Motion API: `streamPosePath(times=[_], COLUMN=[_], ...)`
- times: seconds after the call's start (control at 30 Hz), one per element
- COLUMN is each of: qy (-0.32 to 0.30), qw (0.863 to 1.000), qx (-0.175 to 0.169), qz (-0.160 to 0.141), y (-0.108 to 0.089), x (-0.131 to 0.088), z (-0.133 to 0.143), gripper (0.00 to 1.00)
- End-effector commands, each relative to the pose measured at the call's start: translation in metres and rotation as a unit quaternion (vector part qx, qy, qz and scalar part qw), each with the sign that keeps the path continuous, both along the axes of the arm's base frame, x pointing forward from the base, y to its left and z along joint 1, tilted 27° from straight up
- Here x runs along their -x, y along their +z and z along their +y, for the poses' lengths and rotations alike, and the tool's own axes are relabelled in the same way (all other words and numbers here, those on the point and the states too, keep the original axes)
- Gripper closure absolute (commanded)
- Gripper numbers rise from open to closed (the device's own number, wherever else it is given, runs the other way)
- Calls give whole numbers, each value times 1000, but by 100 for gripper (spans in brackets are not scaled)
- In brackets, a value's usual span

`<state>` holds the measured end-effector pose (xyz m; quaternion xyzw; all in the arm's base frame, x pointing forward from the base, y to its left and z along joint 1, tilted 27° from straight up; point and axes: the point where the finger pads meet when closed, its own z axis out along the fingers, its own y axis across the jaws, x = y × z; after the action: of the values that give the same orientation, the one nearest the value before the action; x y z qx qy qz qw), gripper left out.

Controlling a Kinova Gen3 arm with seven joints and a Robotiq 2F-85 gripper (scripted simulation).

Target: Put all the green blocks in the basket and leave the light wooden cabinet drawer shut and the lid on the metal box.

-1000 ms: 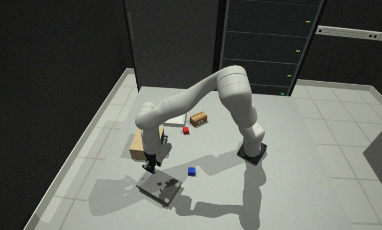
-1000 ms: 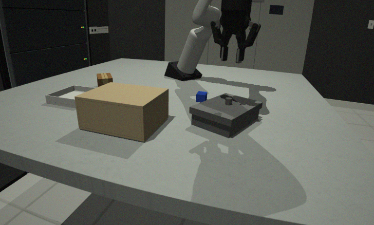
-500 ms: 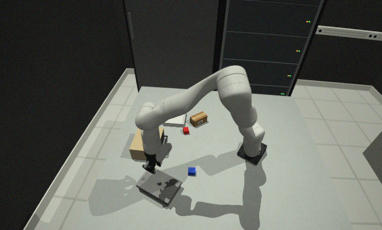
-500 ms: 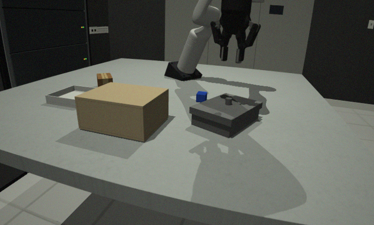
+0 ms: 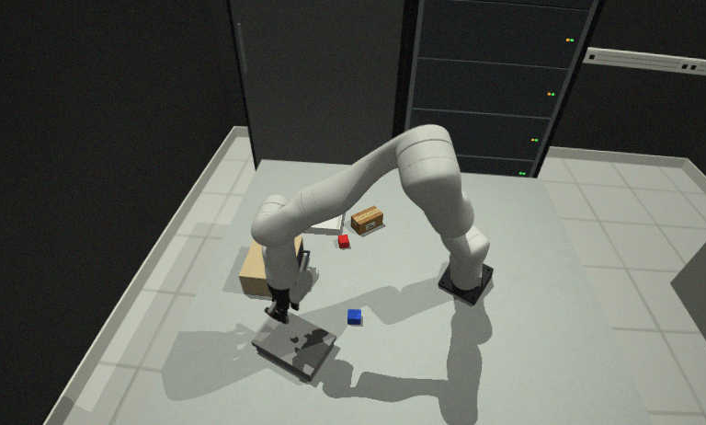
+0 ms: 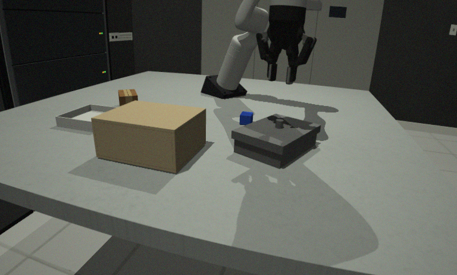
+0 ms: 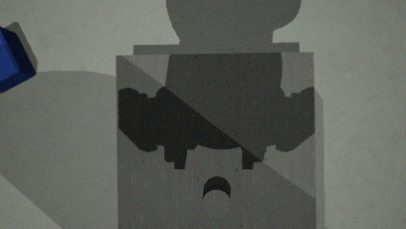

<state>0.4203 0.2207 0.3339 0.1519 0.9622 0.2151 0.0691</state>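
Note:
My gripper is partly open and empty, pointing down above the metal box. The dark grey metal box has its lid on. The lid's round knob stands up below my fingers. The light wooden cabinet stands beside the metal box; its handle shows, but the arm hides much of the drawer side. The basket, a shallow white tray, is partly hidden. No green block is visible.
A blue block lies near the metal box. A red block lies near the basket. A small brown carton stands beside the basket. The arm reaches over the table from its black base.

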Motion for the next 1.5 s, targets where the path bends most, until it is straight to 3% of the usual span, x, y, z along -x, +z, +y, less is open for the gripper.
streamPosePath(times=[0.0,0.9,1.47], qy=[1,2,2], qw=[1000,1000,1000], qx=[-2,-2,-4], qz=[-1,-1,-4], y=[-6,-59,-62], x=[-1,-12,-15], z=[5,30,34], gripper=[52,52,52])
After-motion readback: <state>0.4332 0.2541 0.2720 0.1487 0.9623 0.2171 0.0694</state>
